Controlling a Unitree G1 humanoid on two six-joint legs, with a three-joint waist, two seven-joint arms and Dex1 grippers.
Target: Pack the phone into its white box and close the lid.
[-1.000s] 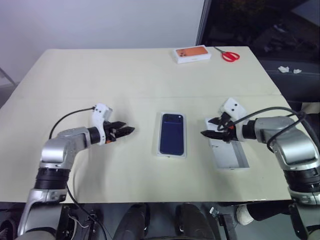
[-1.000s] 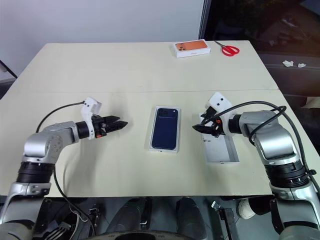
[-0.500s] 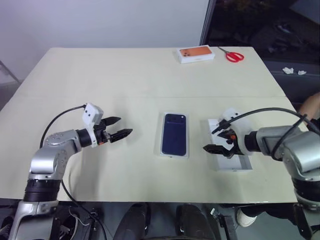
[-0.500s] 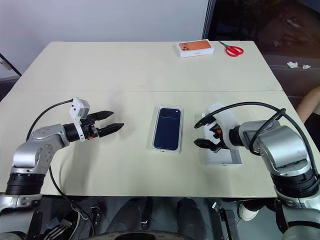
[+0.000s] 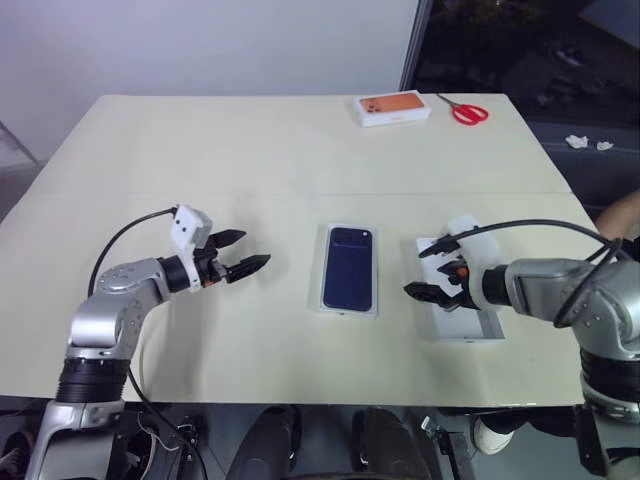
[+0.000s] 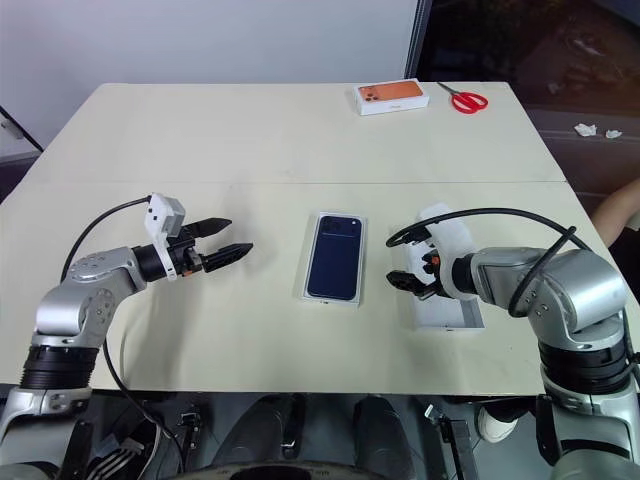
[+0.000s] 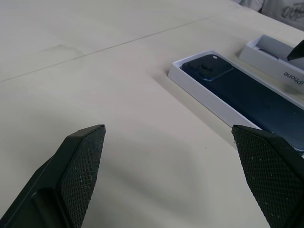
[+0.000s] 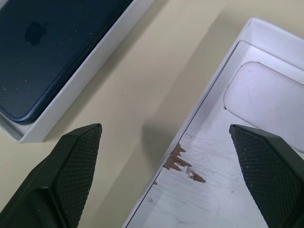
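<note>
Phone (image 5: 348,268) placement looks finished: you can see it lying flat, back up, inside the white box (image 7: 199,90) at the middle of the table (image 5: 250,150), with the thin white rim showing all round it. That half of the job I judge done.

What is left for you is the lid (image 5: 470,325). It lies on the table just to the right of the box, apart from it, turned open side up, with a thin white insert (image 8: 266,95) bearing an oval recess resting inside it. So the lid is not yet lifted, turned over or set on the box.

Your right gripper (image 5: 425,290) hangs over the lid's left edge, jaws spread wide and holding nothing. Your left gripper (image 5: 250,249) hovers over bare table to the left of the box, well apart from it, jaws likewise spread and empty.

By my reading, you have to grasp the lid, flip it so the open side faces down, and lower it over the box and phone.
</note>
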